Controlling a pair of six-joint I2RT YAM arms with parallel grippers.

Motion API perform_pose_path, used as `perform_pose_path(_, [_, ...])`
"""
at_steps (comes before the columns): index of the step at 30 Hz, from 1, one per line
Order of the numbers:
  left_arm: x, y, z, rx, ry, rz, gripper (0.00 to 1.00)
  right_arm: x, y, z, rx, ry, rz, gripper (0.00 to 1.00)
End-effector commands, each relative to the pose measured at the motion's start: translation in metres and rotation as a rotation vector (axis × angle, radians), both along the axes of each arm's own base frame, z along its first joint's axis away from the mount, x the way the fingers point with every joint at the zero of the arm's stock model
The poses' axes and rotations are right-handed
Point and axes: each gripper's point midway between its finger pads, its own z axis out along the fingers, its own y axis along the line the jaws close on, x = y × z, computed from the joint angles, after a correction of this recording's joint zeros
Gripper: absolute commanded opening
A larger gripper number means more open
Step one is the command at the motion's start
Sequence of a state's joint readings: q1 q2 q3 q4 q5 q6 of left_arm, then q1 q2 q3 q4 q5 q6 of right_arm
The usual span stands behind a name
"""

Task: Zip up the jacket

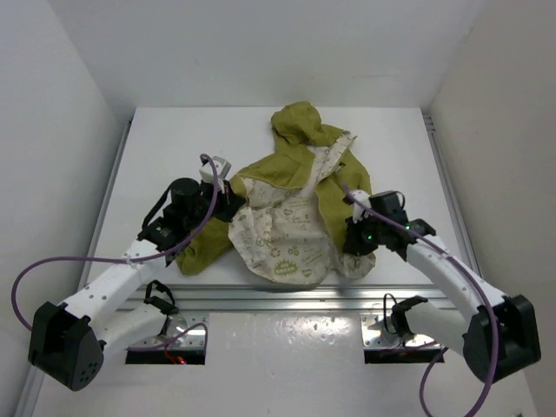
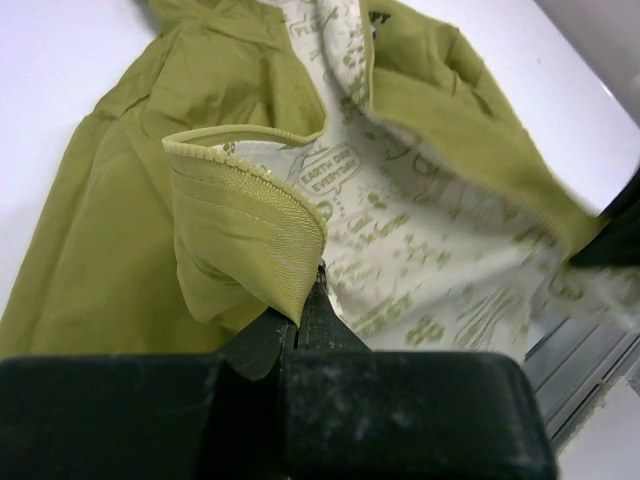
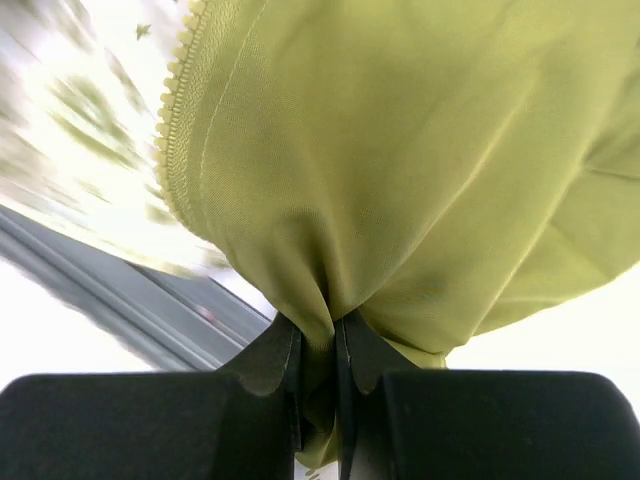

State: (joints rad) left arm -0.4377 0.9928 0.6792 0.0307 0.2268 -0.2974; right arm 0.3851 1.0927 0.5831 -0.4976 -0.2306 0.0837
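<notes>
Jacket [image 1: 287, 217] lies open on table [image 1: 165, 148], lining up. Left gripper [image 2: 303, 305] and right gripper [image 3: 335, 335] each pinch a front edge beside its zipper teeth. Step: securing both edges. Next: align bottom ends to engage zipper

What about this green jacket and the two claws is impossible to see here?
- Zipper pull: seen in no view; folds of the jacket may cover it.
- Top view: where the left gripper and right gripper pinch, hidden under their wrists.
- Right wrist view: lining print, blurred at left.
</notes>
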Motion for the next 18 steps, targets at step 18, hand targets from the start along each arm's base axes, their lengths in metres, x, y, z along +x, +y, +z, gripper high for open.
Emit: perform_pose_path(18, [0.000, 0.099, -0.018, 0.449, -0.045, 0.243, 0.00, 0.040, -0.035, 0.111, 0.608, -0.014, -0.299, 0.10])
